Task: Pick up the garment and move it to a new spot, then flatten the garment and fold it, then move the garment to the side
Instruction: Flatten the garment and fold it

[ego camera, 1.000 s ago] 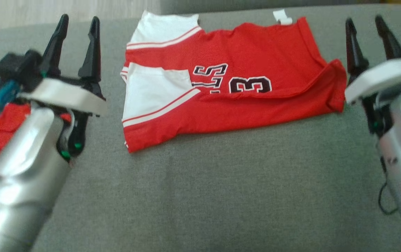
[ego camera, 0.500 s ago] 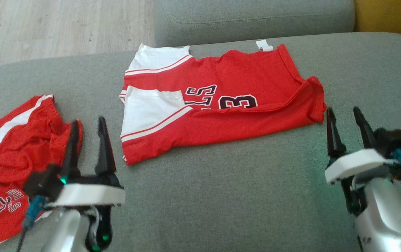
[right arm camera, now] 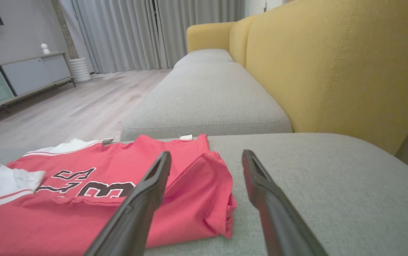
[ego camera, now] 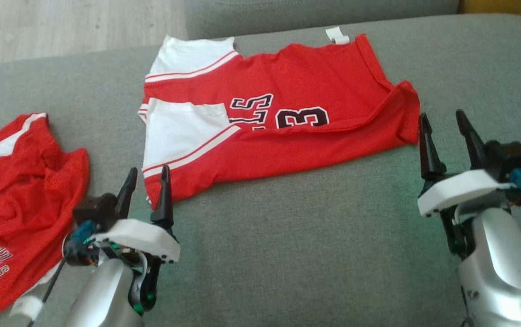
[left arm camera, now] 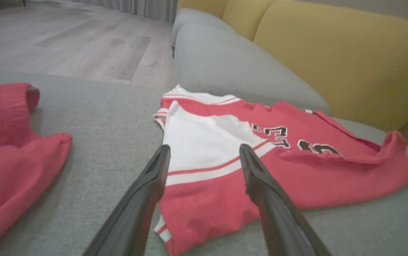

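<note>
Garment (ego camera: 287, 113), a red-and-white jersey, lies partly folded on the far half of the grey sofa seat (ego camera: 310, 236). Left tool (ego camera: 149, 169): fingers apart, empty, tips at garment's near-left hem corner, contact unclear. Right tool (ego camera: 441, 113): fingers apart, empty, just beside garment's right edge. Red shorts (ego camera: 15, 190) crumpled at seat's left, apart from garment. Yellow backrest (right arm camera: 332, 71) to the right.

Two red garments (ego camera: 278, 136) (ego camera: 15, 204), two claws (ego camera: 149, 169) (ego camera: 441, 113), one sofa (ego camera: 287, 254)

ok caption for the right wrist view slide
Open right gripper poised at one end of the folded red jersey on a grey sofa cushion
</note>
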{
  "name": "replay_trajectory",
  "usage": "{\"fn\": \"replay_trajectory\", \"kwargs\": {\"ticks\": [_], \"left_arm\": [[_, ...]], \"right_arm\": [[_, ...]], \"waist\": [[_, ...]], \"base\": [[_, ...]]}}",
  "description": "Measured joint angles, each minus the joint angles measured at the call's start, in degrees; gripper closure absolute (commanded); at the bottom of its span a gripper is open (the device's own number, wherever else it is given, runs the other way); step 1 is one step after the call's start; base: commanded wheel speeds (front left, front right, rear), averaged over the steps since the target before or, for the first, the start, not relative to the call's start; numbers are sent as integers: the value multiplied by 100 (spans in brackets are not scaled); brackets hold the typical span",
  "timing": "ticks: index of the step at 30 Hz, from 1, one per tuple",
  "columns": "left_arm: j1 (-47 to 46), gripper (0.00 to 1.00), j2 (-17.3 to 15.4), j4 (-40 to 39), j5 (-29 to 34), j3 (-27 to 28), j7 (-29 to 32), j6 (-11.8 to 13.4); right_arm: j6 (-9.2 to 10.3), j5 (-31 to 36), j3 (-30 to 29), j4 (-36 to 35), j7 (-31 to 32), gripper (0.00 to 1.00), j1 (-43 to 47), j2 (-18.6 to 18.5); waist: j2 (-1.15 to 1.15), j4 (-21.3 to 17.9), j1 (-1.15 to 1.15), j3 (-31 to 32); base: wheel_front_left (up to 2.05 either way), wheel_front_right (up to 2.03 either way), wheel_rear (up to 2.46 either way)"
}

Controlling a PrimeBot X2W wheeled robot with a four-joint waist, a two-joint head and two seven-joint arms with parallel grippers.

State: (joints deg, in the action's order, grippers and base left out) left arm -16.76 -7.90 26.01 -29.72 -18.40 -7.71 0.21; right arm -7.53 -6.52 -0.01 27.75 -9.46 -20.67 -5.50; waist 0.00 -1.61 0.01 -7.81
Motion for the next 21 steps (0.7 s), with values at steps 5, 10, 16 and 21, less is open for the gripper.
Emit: {"fn": "replay_trajectory", "kwargs": {"ticks": [5,10,16,21], "left_arm": [[-255,0,-7,647,54,-13,541,358],[-450,0,-32,1109,115,-84,942,434],[-766,0,-78,1343,115,-85,1077,514],[-924,6,-126,1496,114,-147,1292,477]], "right_arm": [[0,-2,68,-136,78,0,-122,-4],[0,-73,116,-174,114,0,-138,-4],[-1,-141,144,-270,119,0,-314,0],[0,-166,156,-291,123,0,-341,0]], "waist": [[0,-123,0,-163],[0,-254,0,-286],[0,-384,-1,-404],[0,-445,-1,-452]], "base": [[0,0,0],[0,0,0],[0,0,0],[0,0,0]]}}
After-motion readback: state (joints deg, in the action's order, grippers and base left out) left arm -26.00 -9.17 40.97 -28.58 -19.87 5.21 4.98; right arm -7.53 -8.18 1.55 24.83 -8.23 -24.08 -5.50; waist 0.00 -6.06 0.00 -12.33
